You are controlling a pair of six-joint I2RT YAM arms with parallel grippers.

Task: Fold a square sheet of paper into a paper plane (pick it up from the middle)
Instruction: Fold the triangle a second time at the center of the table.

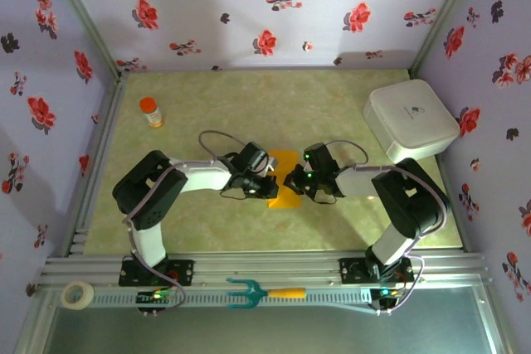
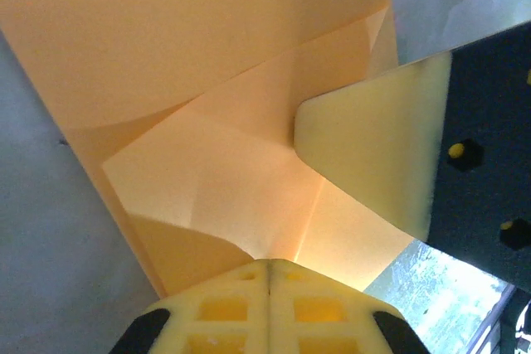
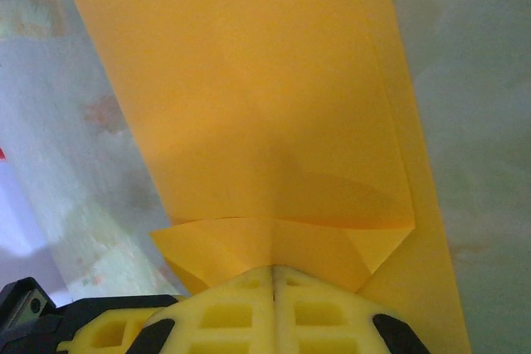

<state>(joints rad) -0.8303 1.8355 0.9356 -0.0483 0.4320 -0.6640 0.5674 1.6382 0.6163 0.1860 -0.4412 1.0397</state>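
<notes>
The square sheet of paper (image 1: 284, 161) lies in the middle of the green table (image 1: 249, 97), squeezed between the two arms, which reach in from either side. The left gripper (image 1: 267, 176) meets the sheet's left edge and the right gripper (image 1: 297, 180) reaches over its right edge to near the middle. In the left wrist view the left gripper's fingers (image 2: 224, 312) are pressed together with no gap, and the orange paper runs into their tips, bent upward with several creases fanning out from that spot (so the sheet is pinched there). One pale finger (image 2: 373, 155) of the right gripper presses into the paper from the right in that same view. In the right wrist view the right gripper's fingers (image 3: 232, 312) are likewise closed tight, nipping a small triangular folded flap at the near edge of the sheet, while a larger folded layer lies flat beyond it. An orange-capped bottle (image 1: 150, 111) stands at the far left, well apart from the paper, and a white box (image 1: 409, 122) sits at the far right. On the near rail lie a teal fork (image 1: 257, 293) and a tape roll (image 1: 78, 293).
</notes>
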